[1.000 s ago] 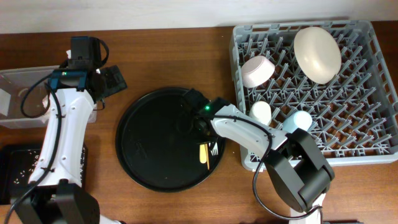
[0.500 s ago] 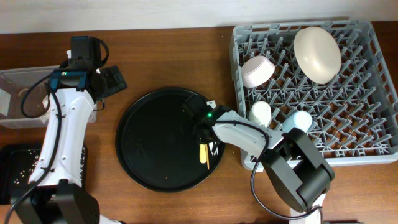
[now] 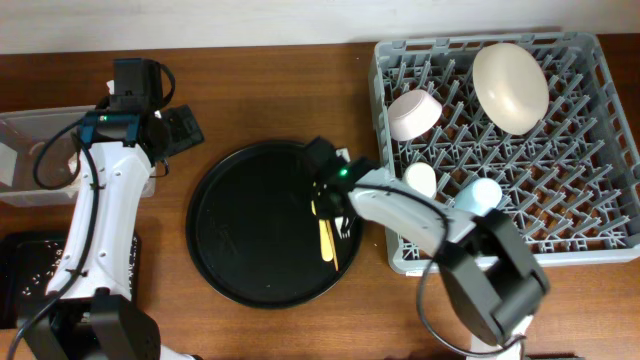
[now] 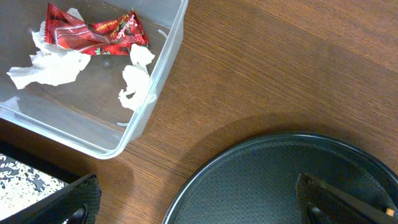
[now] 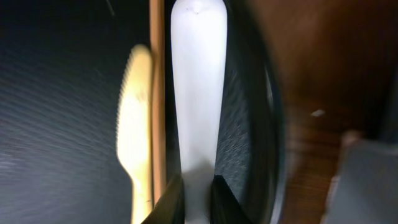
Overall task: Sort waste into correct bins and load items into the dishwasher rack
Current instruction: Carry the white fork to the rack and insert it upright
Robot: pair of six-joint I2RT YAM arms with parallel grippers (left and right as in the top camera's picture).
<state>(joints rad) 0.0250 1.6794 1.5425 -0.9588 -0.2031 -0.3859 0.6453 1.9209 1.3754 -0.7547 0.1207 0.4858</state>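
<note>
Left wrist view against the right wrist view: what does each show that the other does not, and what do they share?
Only the left wrist view shows the clear tub, holding the red wrapper and torn white tissue, and a corner of the shallow black tray speckled with rice. Only the right wrist view shows the white fork, its handle pinched by the right gripper, with the yellow utensil lying beside it. Both show the round black tray and the wooden table.

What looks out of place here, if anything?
Nothing spilled or broken. Only the white fork, yellow utensil and wooden chopstick lie on the round black tray, not in the rack; the right claw grips the fork's handle.
</note>
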